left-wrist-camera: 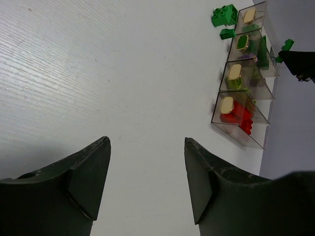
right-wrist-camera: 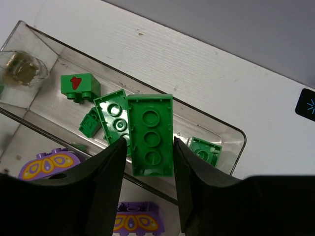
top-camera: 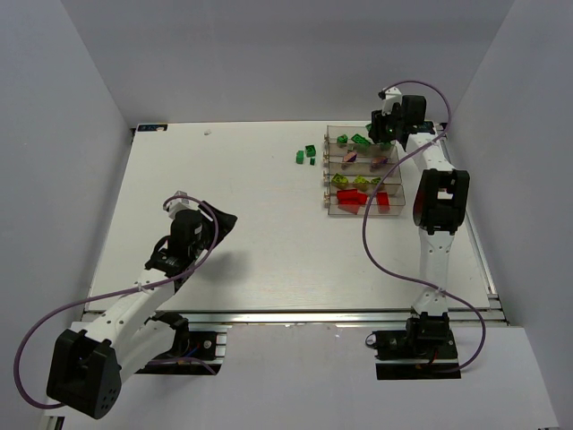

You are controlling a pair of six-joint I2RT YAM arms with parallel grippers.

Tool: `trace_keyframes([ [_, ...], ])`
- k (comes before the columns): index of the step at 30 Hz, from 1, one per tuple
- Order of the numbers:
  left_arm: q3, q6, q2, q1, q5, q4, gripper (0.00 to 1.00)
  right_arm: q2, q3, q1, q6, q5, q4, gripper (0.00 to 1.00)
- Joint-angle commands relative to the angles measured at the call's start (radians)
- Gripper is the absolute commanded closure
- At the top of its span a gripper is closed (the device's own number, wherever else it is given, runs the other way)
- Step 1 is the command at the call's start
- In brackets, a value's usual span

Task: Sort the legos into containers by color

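Note:
The four clear containers (top-camera: 328, 170) stand joined in a block at the far right. From far to near they hold green, purple, yellow-green and red legos. My right gripper (top-camera: 387, 134) hangs over the farthest bin (right-wrist-camera: 216, 123). It is opening around a long green brick (right-wrist-camera: 150, 135), underside up, above several green bricks (right-wrist-camera: 78, 86). Three small green bricks (top-camera: 305, 155) lie loose on the table left of the block. They also show in the left wrist view (left-wrist-camera: 224, 14). My left gripper (left-wrist-camera: 147, 142) is open and empty over bare table at centre left (top-camera: 177, 201).
Purple patterned bricks (right-wrist-camera: 49, 164) lie in the bin beside the green one. The containers show far right in the left wrist view (left-wrist-camera: 241, 123). White walls enclose the table on three sides. Purple cables loop from both arms.

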State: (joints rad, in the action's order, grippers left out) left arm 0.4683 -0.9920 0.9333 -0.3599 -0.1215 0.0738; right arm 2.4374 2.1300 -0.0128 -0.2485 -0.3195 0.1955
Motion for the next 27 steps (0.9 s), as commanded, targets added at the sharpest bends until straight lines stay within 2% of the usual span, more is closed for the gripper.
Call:
trace_keyframes([
  [1, 0.010, 0.007, -0.002, -0.002, 0.008, -0.019, 0.29, -0.003, 0.018, 0.001, -0.021, 0.016, -0.051, 0.50],
  [5, 0.015, 0.012, -0.001, -0.002, 0.010, -0.019, 0.29, -0.011, 0.018, 0.002, -0.021, 0.011, -0.047, 0.35],
  [9, 0.033, 0.032, 0.015, -0.002, 0.016, -0.020, 0.29, -0.038, 0.024, 0.031, -0.021, -0.030, -0.021, 0.30],
  [11, 0.044, 0.044, 0.027, -0.002, 0.026, -0.032, 0.29, -0.082, 0.025, 0.037, -0.055, -0.122, 0.022, 0.29],
  [12, 0.050, 0.055, 0.038, -0.002, 0.042, -0.043, 0.33, -0.107, 0.016, 0.046, -0.076, -0.171, 0.034, 0.31],
  [13, 0.061, 0.061, 0.062, -0.002, 0.055, -0.066, 0.36, -0.133, -0.029, 0.054, -0.106, -0.293, 0.041, 0.34],
  [14, 0.070, 0.067, 0.079, -0.002, 0.069, -0.101, 0.40, -0.194, -0.062, 0.060, -0.110, -0.361, 0.035, 0.43],
  [15, 0.081, 0.088, 0.100, -0.002, 0.100, -0.121, 0.57, -0.227, -0.094, 0.071, -0.118, -0.489, 0.032, 0.50],
  [16, 0.116, 0.098, 0.152, -0.002, 0.114, -0.153, 0.63, -0.254, -0.123, 0.073, -0.123, -0.544, 0.032, 0.56],
  [17, 0.139, 0.111, 0.186, -0.002, 0.120, -0.169, 0.69, -0.306, -0.169, 0.074, -0.139, -0.597, 0.041, 0.74],
  [18, 0.168, 0.140, 0.223, -0.002, 0.178, -0.181, 0.74, -0.331, -0.189, 0.074, -0.147, -0.680, 0.076, 0.83],
  [20, 0.278, 0.167, 0.350, -0.002, 0.221, -0.201, 0.86, -0.394, -0.241, 0.074, -0.144, -0.748, 0.107, 1.00],
  [22, 0.417, 0.208, 0.491, -0.002, 0.278, -0.184, 0.96, -0.460, -0.304, 0.074, -0.130, -0.796, 0.143, 1.00],
  [27, 0.702, 0.277, 0.749, -0.002, 0.324, -0.151, 0.92, -0.596, -0.462, 0.074, -0.111, -0.785, 0.176, 0.93],
])
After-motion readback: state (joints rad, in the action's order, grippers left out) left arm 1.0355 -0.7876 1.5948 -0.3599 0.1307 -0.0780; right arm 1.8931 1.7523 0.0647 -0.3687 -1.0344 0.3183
